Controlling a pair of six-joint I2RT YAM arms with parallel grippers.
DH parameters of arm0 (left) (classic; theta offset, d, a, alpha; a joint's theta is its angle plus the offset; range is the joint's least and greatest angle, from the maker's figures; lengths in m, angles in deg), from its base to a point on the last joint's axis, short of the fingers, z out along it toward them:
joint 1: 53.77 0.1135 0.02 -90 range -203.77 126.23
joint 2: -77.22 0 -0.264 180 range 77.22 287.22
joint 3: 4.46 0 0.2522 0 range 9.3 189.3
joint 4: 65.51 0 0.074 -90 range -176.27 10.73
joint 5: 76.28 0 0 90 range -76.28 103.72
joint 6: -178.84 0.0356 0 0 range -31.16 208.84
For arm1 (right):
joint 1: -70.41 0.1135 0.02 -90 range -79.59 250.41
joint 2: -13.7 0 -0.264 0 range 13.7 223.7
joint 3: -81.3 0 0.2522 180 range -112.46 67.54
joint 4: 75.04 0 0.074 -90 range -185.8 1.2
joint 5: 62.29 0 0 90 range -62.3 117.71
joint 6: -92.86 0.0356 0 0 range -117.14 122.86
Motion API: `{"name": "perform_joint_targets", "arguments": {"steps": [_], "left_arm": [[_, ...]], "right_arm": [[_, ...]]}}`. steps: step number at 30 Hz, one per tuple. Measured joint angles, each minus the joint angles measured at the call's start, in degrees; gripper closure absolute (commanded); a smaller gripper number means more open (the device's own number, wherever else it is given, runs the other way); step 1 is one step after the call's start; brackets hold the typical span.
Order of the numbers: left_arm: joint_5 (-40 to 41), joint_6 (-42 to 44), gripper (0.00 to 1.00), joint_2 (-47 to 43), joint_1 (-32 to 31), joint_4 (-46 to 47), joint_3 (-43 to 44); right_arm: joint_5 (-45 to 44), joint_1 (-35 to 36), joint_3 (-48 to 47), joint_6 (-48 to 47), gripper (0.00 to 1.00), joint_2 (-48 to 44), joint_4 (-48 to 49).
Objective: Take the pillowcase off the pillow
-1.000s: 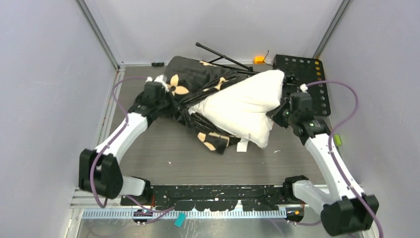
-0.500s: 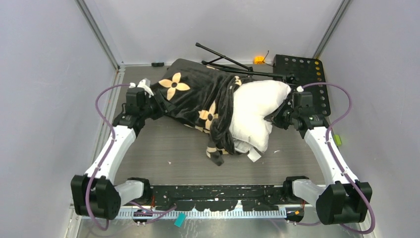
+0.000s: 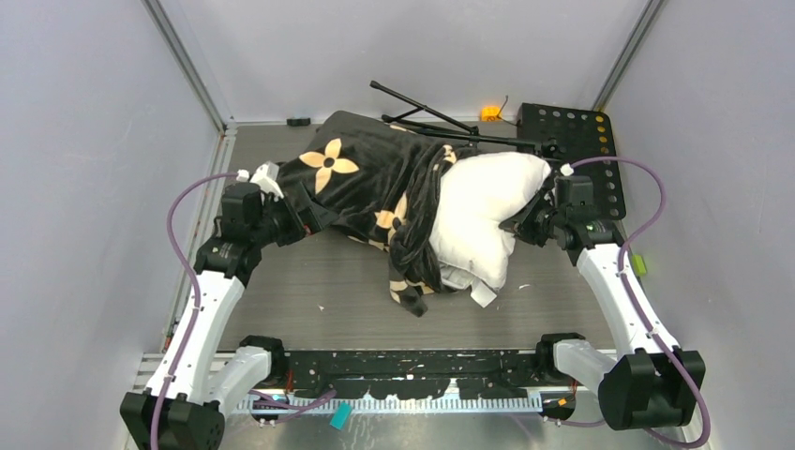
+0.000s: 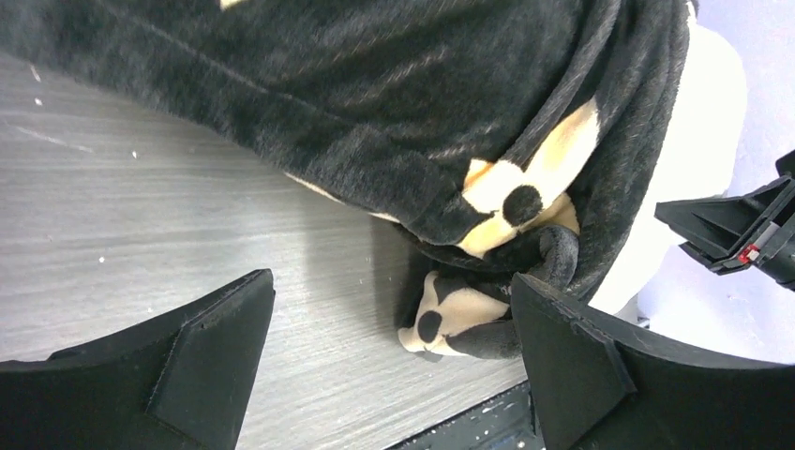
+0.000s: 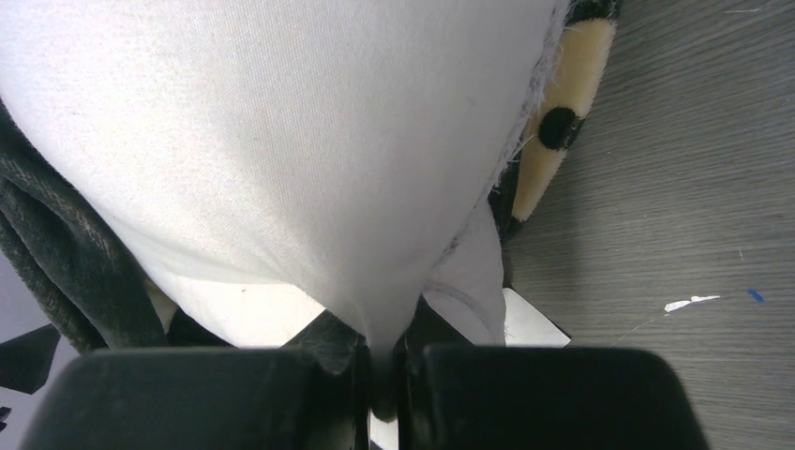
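Your left fingers (image 4: 197, 375) are spread wide with nothing between them. Through the gap you see bare grey desk (image 3: 309, 281), with the pillowcase (image 3: 356, 183) hanging just beyond the tips. From above, that arm reaches in at the left edge of the cloth, close to it, but you cannot tell from there whether the tips touch it.

The pillowcase lies on the left and middle of the desk, black plush with tan-orange flowers. It is heaped high at the back. Down the middle it bunches into thick folds, and these run forward to a crumpled end resting on the desk. Those folds lie against the left side of the pillow (image 3: 483, 211).

The pillow's plump white body is bare from the folds rightward, resting on the desk right of centre. A small white tag (image 3: 483, 294) sticks out at its near lower corner.

Your right fingers (image 5: 441, 389) are pressed together on a pinch of the pillow's white fabric at its right side. The cloth is drawn into a taut point between them.

Behind the pillow, thin black rods (image 3: 422, 108) lie across the back of the desk. Farther right sits a small orange object (image 3: 489, 113), then a black perforated plate (image 3: 574, 131) in the far right corner.
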Motion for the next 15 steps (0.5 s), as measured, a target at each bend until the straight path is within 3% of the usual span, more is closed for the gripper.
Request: {"name": "perform_joint_targets", "arguments": {"steps": [10,15], "left_arm": [[0.6,-9.3,0.01,0.3,0.0,-2.6,-5.4],[-3.7,-14.5,0.03,0.8,0.0,1.7,-10.7]], "right_arm": [[3.6,-0.1,3.1,-0.4,1.00,-4.0,0.7],[5.0,-0.1,4.0,-0.4,1.00,-5.3,0.7]]}}
